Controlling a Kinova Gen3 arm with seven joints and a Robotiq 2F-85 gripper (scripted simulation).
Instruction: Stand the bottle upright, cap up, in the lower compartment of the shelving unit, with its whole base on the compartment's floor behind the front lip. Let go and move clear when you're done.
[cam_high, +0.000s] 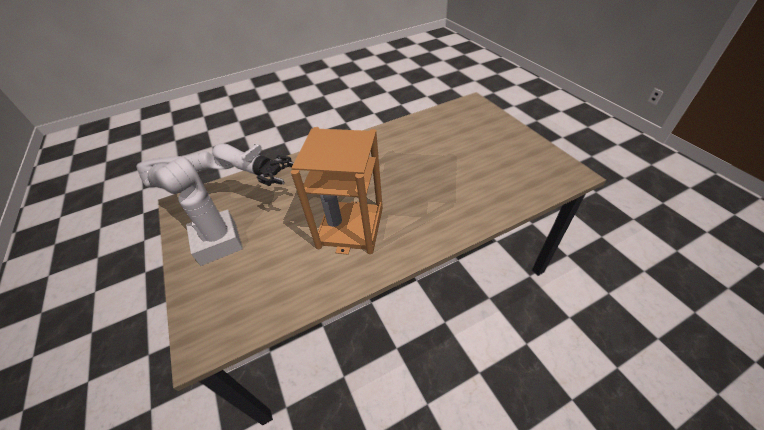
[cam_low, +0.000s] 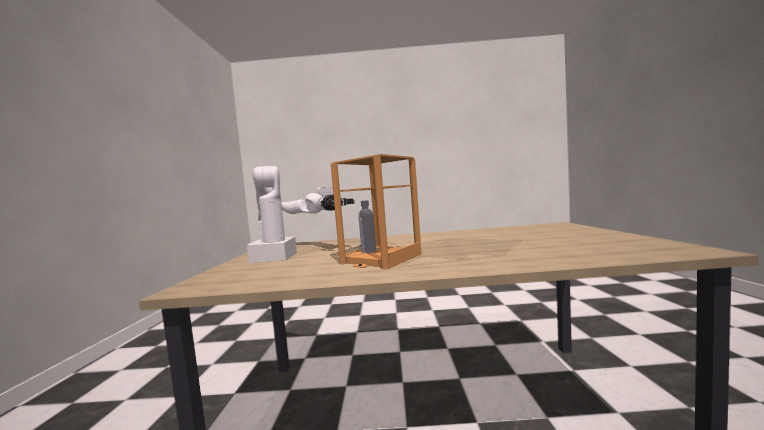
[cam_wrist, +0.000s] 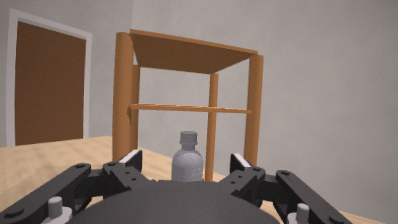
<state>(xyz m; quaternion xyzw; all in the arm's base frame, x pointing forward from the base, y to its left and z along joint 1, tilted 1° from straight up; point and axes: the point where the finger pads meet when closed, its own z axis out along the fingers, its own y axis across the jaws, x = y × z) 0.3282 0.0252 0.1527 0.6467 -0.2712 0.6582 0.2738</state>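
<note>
The grey-blue bottle (cam_high: 332, 211) (cam_low: 366, 232) (cam_wrist: 187, 165) stands upright, cap up, in the lower compartment of the orange shelving unit (cam_high: 335, 149) (cam_low: 378, 213) (cam_wrist: 122, 95). Its base appears to rest on the compartment's floor (cam_high: 347, 233); in the exterior view the front lip's exact distance from the base is hard to tell. The upper shelf is above the cap. My gripper (cam_high: 287, 171) (cam_low: 352, 201) (cam_wrist: 186, 161) is open and empty. It is level, outside the unit on the robot's side, facing the bottle's upper part, with a gap between the fingertips and the bottle.
The unit's posts (cam_high: 306, 210) (cam_low: 338, 213) (cam_wrist: 253, 107) stand at its corners, close ahead of the gripper. A small orange plate with a dark dot (cam_high: 342, 250) lies on the wooden table (cam_high: 481, 154) beside the unit. The arm's white base block (cam_high: 216, 247) is at the left.
</note>
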